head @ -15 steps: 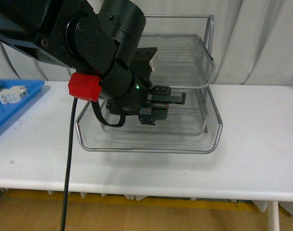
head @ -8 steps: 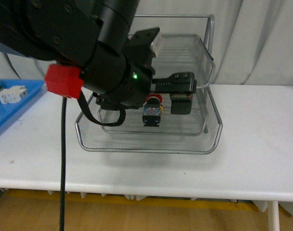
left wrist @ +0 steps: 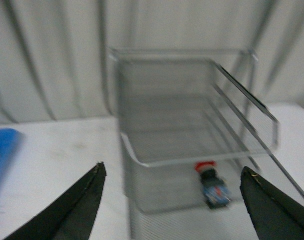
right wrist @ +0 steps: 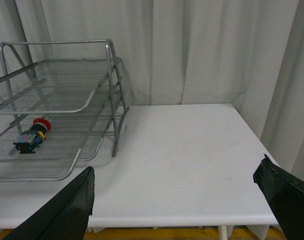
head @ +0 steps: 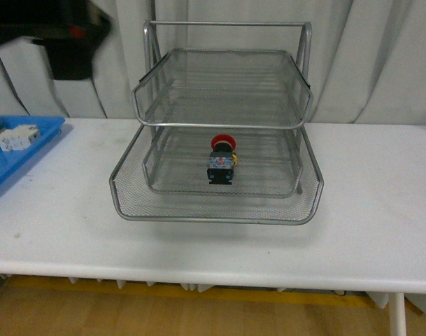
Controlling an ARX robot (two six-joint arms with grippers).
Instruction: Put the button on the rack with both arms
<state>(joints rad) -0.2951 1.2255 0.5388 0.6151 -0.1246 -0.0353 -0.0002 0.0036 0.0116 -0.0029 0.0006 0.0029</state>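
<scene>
Button (head: 222, 162) inside rack (head: 216, 212), well apart from left gripper (left wrist: 171, 168), spread wide, right gripper (right wrist: 176, 165) wide too

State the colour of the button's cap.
Red. The cap tops the button lying in the rack, and it shows best in the front view.

red-capped button (head: 222, 161) lying on rack (head: 216, 208) middle shelf

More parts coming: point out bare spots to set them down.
Bare: the table right of the rack, and the top shelf. Crowded: the button lies under that shelf; the blue tray at left holds parts.
</scene>
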